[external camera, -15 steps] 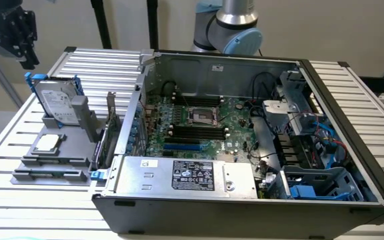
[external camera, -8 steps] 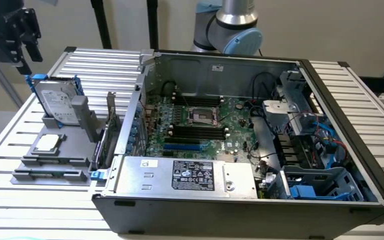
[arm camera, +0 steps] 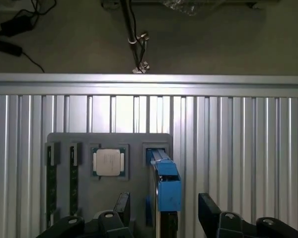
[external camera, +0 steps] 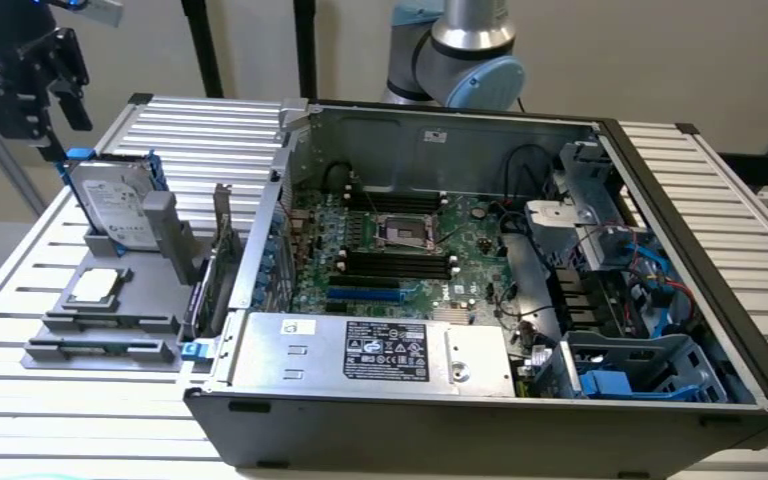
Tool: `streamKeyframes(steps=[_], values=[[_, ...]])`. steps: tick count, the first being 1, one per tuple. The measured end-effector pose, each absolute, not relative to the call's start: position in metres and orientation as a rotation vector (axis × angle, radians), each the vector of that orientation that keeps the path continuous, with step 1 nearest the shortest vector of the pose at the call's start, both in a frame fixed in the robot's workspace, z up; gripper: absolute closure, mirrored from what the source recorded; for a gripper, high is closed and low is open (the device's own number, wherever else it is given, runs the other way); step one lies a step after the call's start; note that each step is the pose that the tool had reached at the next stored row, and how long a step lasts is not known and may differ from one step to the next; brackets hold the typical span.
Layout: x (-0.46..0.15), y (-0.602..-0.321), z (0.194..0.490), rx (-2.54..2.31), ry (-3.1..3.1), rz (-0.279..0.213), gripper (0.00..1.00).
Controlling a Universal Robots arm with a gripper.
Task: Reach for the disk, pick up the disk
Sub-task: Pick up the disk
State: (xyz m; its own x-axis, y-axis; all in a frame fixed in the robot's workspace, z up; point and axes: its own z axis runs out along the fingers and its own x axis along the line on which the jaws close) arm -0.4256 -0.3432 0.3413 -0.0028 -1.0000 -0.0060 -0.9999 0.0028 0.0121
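The disk [external camera: 115, 205] stands on edge in a slot of the grey holder [external camera: 104, 330] at the exterior view's left, its white label facing outward and blue rails along its edges. My gripper [external camera: 48, 120] hangs just above its upper corner. In the wrist view the disk's blue-railed top edge [arm camera: 166, 183] lies between my two black fingers [arm camera: 121, 206], which stand well apart on either side without touching it. The gripper [arm camera: 165, 210] is open and holds nothing.
A small square silver CPU chip [external camera: 97, 287] lies in the holder beside the disk, also seen as the chip [arm camera: 108, 162]. An open computer case [external camera: 491, 250] with a blue drive cage [external camera: 651, 375] takes up the slatted metal table [external camera: 197, 130] at the exterior view's right.
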Motion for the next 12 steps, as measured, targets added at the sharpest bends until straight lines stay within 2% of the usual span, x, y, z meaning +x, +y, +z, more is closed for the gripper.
streamKeyframes(steps=[12], values=[[-0.425, -0.34, 0.319, 2.21, -2.227, -0.02, 0.35]])
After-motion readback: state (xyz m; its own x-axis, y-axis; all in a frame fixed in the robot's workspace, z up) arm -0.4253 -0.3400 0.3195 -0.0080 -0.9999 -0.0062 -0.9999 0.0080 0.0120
